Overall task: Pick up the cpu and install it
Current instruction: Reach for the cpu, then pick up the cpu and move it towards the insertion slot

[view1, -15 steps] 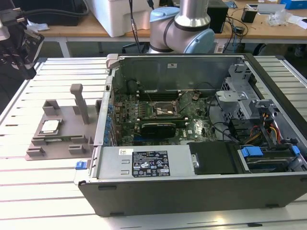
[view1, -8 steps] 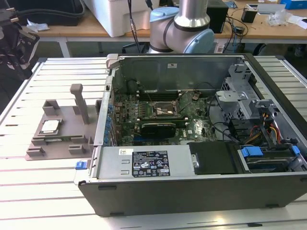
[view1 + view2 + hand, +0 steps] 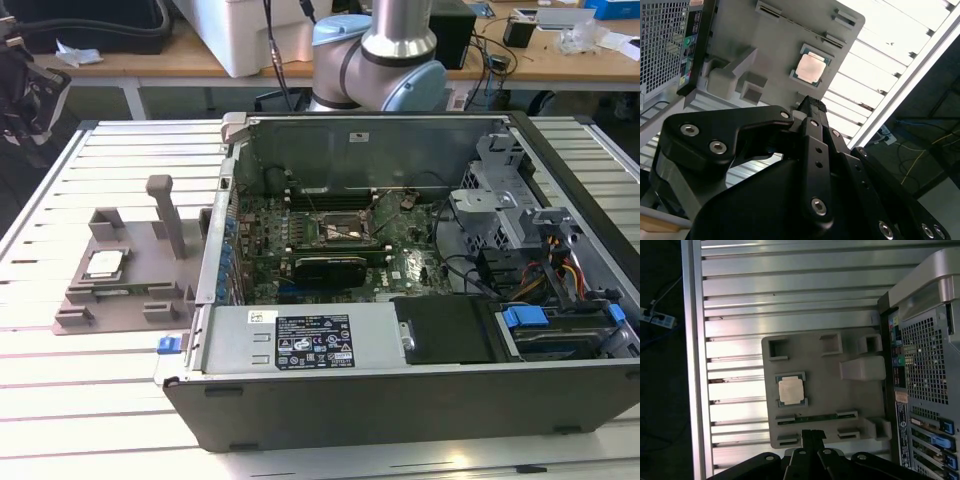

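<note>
The cpu point(image 3: 105, 264), a small silver-topped square chip, lies flat in a recess of a grey holder plate point(image 3: 130, 295) to the exterior view's left of the open computer case point(image 3: 400, 400). Both wrist views look down on the cpu point(image 3: 811, 67) point(image 3: 791, 389) and the holder plate point(image 3: 775, 45) point(image 3: 825, 385) from well above. My gripper point(image 3: 812, 103) point(image 3: 812, 433) hangs high above the chip. Its black fingers are pressed together and hold nothing. Inside the case, the black-framed motherboard socket point(image 3: 340, 230) lies open.
A grey upright post point(image 3: 165, 212) and several raised blocks stand on the holder plate. The case's rear wall point(image 3: 920, 365) borders the plate. The slatted aluminium table point(image 3: 80, 390) ends at a rail point(image 3: 690, 365) with a power strip point(image 3: 657, 317) on the floor beyond.
</note>
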Action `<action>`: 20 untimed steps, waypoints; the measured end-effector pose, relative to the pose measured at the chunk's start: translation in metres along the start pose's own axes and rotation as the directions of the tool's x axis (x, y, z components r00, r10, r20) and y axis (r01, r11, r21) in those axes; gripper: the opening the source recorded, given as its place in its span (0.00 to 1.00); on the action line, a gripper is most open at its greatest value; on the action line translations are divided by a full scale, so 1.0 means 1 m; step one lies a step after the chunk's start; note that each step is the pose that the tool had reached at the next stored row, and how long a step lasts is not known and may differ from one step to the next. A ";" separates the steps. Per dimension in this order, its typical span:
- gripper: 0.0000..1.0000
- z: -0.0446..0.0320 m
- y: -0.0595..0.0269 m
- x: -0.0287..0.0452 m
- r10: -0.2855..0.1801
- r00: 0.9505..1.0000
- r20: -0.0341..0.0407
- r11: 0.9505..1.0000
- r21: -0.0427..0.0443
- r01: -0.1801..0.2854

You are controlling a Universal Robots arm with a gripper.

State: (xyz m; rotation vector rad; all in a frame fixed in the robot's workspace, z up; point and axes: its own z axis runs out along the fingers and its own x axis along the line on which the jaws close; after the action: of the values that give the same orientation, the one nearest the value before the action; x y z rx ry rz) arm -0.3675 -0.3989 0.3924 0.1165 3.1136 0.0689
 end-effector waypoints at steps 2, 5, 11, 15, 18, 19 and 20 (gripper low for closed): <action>0.11 0.0000 -0.0003 0.0034 0.000 1.000 0.000 1.000 0.000 0.000; 0.11 -0.0002 -0.0005 0.0065 0.000 1.000 0.000 1.000 0.000 0.000; 0.11 -0.0001 -0.0005 0.0067 0.000 1.000 0.000 1.000 0.000 0.000; 0.11 -0.0002 -0.0005 0.0068 0.000 1.000 0.000 1.000 0.000 0.000; 0.11 -0.0002 -0.0005 0.0068 0.000 1.000 0.000 1.000 0.000 0.000; 0.11 -0.0001 -0.0005 0.0069 0.000 1.000 0.000 1.000 0.000 0.000; 0.11 -0.0001 -0.0005 0.0069 0.000 1.000 0.000 1.000 0.000 0.000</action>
State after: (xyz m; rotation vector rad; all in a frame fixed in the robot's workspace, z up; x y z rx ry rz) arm -0.3745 -0.3989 0.3923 0.1166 3.1135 0.0688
